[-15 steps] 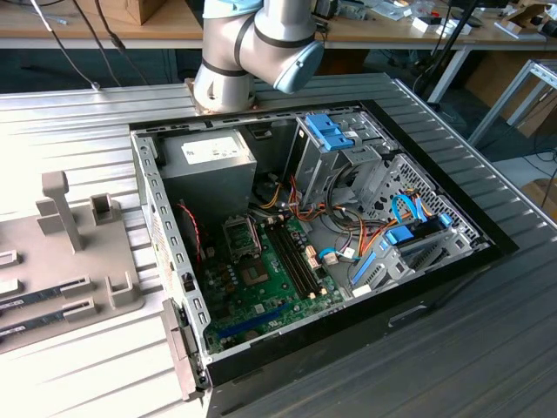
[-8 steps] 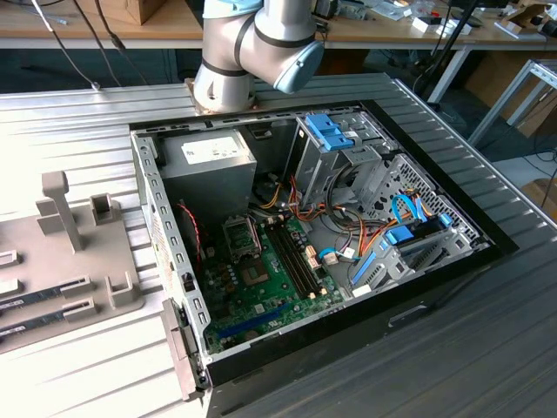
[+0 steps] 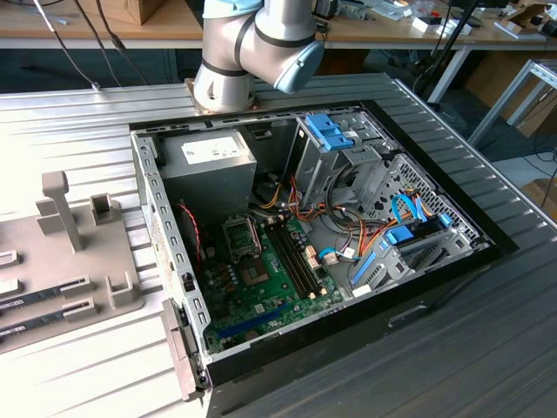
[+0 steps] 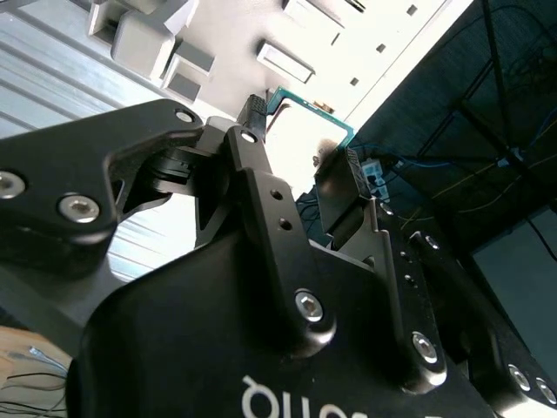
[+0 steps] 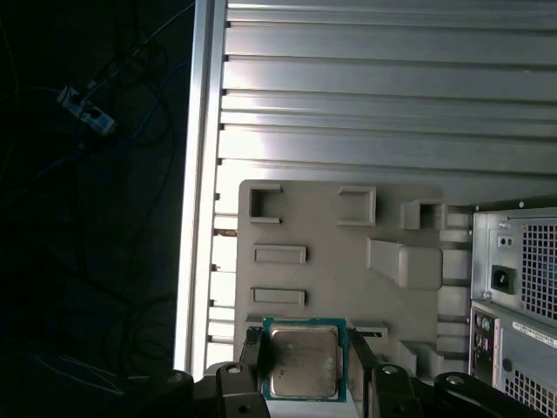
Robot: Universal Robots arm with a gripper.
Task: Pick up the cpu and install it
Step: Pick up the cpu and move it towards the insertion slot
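Note:
The cpu [image 5: 303, 362] is a small square chip with a green rim and a dull silver lid. My gripper [image 5: 305, 357] is shut on it, one black finger on each side edge. It hangs in the air above the grey fixture plate [image 5: 339, 252]. In the second wrist view the cpu [image 4: 306, 129] shows its green rim between the fingers [image 4: 258, 148]. In the exterior view the arm [image 3: 257, 43] rises at the back, beyond the open computer case [image 3: 174, 261]. The motherboard's cpu socket [image 3: 239, 237] lies inside the case.
The grey power-supply box [image 3: 213, 161] fills the case's back corner; drive cages and cables [image 3: 365, 183] crowd the exterior view's right side. The fixture plate [image 3: 78, 261] lies on the ribbed table [image 3: 104, 357], with two long memory sticks [image 3: 39, 305] on it.

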